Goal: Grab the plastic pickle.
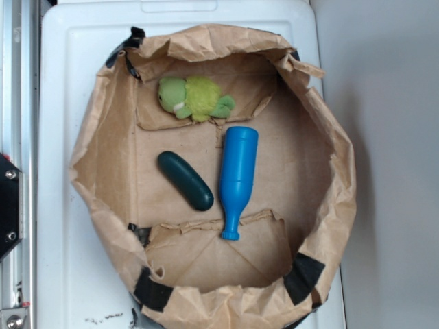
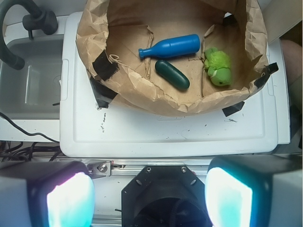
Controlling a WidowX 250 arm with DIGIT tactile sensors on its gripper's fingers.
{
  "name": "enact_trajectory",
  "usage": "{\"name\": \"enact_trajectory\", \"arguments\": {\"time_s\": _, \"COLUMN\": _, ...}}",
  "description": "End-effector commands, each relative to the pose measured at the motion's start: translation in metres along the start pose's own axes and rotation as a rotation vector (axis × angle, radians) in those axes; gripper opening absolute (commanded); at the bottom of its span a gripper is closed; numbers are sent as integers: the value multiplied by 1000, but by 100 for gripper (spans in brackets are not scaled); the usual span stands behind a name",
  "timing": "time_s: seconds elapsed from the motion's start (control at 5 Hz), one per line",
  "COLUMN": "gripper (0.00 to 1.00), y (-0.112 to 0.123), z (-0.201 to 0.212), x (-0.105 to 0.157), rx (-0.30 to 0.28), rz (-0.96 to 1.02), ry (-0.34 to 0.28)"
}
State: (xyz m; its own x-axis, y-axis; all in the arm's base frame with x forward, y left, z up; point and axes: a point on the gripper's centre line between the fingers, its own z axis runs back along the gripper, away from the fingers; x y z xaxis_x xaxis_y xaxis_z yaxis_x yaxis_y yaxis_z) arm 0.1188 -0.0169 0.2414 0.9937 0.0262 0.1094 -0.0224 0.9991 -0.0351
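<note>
Overhead, well apart from the plastic pickle [image 2: 172, 74] — jaws spread wide, empty.

In the wrist view the tool [image 2: 149, 198] sits blurred along the bottom edge, its fingers [image 2: 71, 201] cut off there. The paper bag [image 2: 142, 90] is cropped by the top edge.

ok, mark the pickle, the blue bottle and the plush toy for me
plastic pickle [image 1: 185, 180]: exterior view, middle of its dark green body.
blue bottle [image 1: 238, 171]: exterior view, wide part of its body.
plush toy [image 1: 195, 98]: exterior view, centre of its fuzzy light-green body.
</note>
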Motion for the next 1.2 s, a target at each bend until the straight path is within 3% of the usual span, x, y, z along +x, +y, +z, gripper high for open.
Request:
{"name": "enact_trajectory", "arguments": {"time_s": 0.0, "gripper": 100, "y": -3, "z": -21, "x": 96, "rx": 41, "rz": -193, "ry": 39}}
{"name": "enact_trajectory", "arguments": {"time_s": 0.2, "gripper": 100, "y": 7, "z": -32, "x": 123, "rx": -23, "rz": -322, "ry": 22}}
{"name": "enact_trajectory", "arguments": {"time_s": 0.4, "gripper": 100, "y": 16, "z": -53, "x": 132, "rx": -32, "rz": -530, "ry": 2}}
{"name": "enact_trajectory", "arguments": {"time_s": 0.6, "gripper": 100, "y": 30, "z": -62, "x": 132, "rx": -127, "rz": -652, "ry": -3}}
{"name": "enact_trajectory", "arguments": {"time_s": 1.0, "gripper": 100, "y": 30, "z": -62, "x": 132, "rx": -127, "rz": -652, "ry": -3}}
